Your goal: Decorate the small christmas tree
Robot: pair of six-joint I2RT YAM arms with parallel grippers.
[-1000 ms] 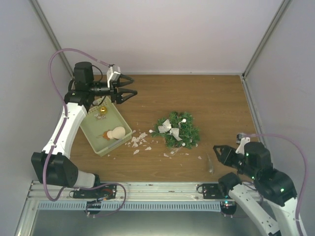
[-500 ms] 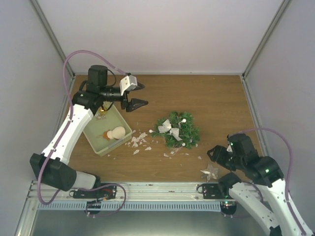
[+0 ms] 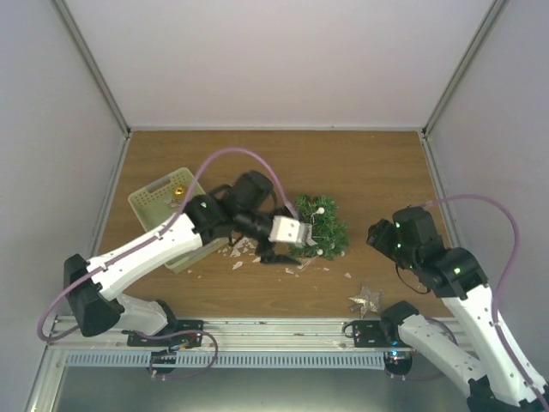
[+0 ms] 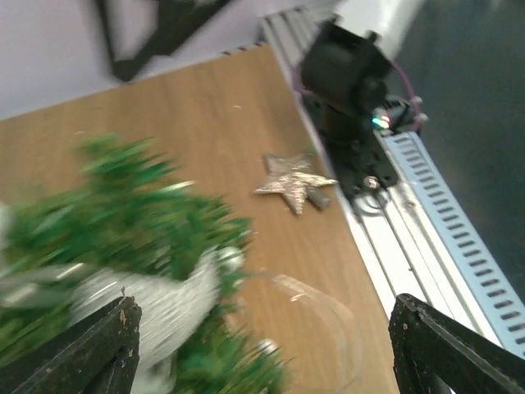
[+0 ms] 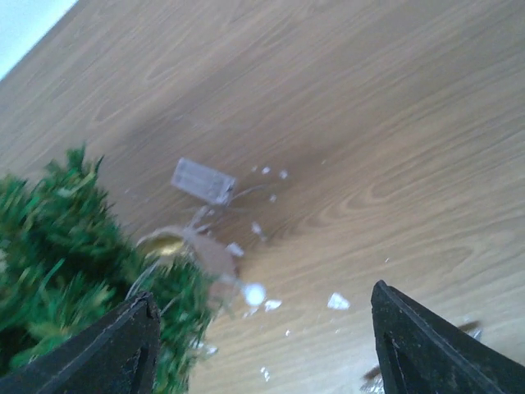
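- The small christmas tree [image 3: 324,227] sits mid-table, with a silver bow [image 4: 152,295] and small white beads already in its branches. I cannot tell whether it stands straight or leans.
- The left gripper [image 4: 267,302] is well above the tree, jaws spread wide and empty. Blurred green branches fill the space just ahead of it, toward its left finger. It looks to be moving past the tree, toward the star.
- The right gripper [image 5: 262,293] is also released, with nothing between its fingers. The tree lies ahead of it and to its left, apart, with bare wood directly in front.
- A glittery star [image 3: 366,300] lies flat on the near side of the right gripper, near that arm's base, and neither gripper holds it. It is probably the topper, not yet placed.
- White fragments [image 3: 244,247] are scattered beside and beneath the left gripper.
- A pale green tray [image 3: 153,199] sits well behind the left gripper, past its arm. It holds a gold ball [image 3: 178,192], likely spare decoration.
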